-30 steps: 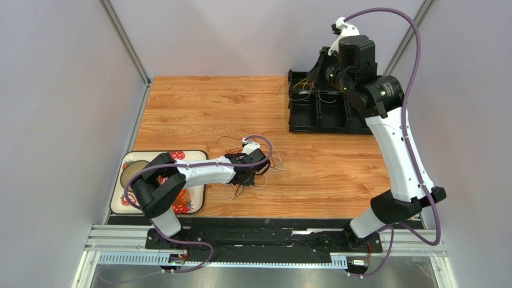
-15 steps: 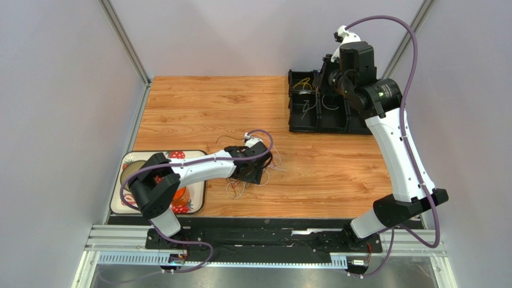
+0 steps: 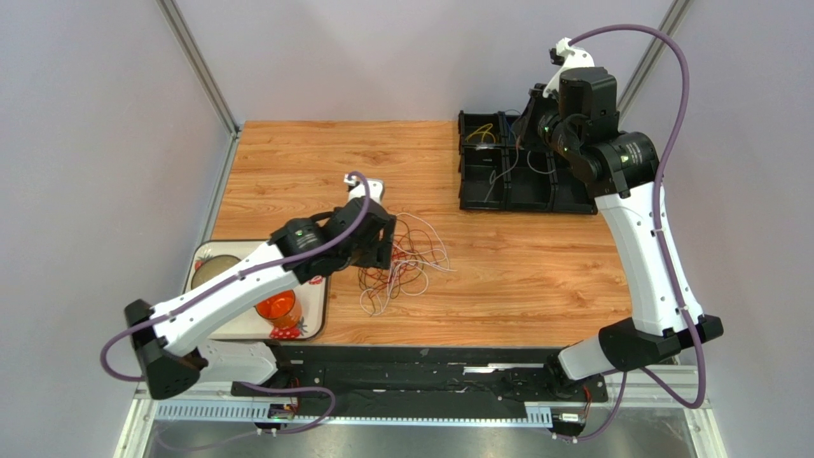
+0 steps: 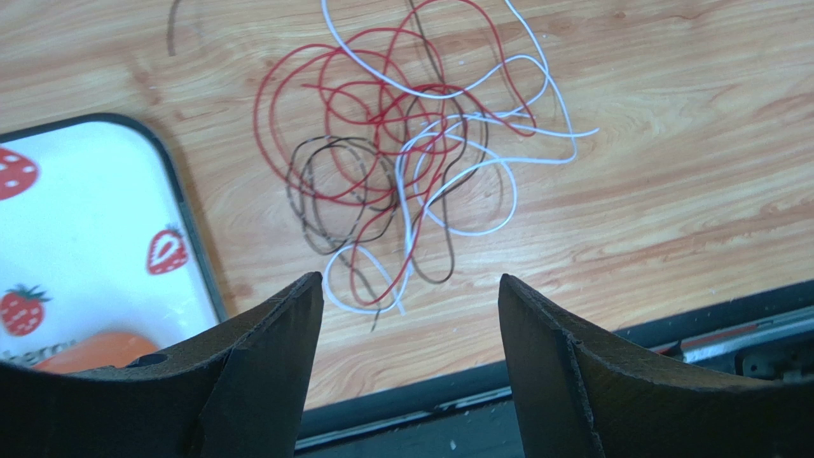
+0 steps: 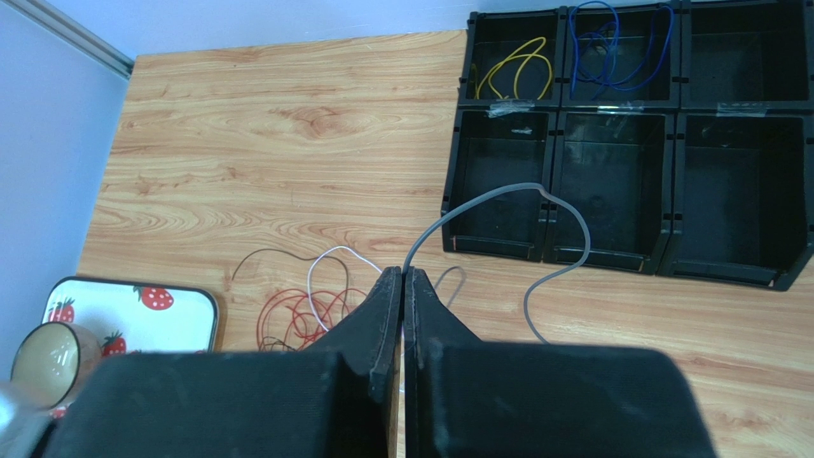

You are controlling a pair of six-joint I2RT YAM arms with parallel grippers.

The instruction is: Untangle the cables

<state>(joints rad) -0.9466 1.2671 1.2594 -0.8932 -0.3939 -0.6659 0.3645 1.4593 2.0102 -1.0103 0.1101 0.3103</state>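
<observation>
The cables (image 4: 411,157) are lying in a loose tangle of red, white and dark brown loops on the table (image 3: 315,162), near its front edge and just beside the tray (image 4: 96,239). One dark strand is curling away on the far side of the heap.

The left gripper (image 4: 409,279) is hovering over the tangle with its jaws standing wide apart. It is gripping nothing, and the lowest loops are showing on the wood between the two fingers.

A grey cable (image 5: 521,186) is running out from the tips of the right gripper (image 5: 403,272), whose fingers are pressing flat together on it. The strand is arching up across the front of the bins (image 5: 676,181) and curving back down toward the table.

The right gripper is holding high over the bins at the far right corner. In the back row, a yellow cable (image 5: 497,69) is sitting in the left bin and a blue cable (image 5: 616,48) in the middle one.

A cup (image 5: 43,358) is standing on the strawberry-patterned tray.
</observation>
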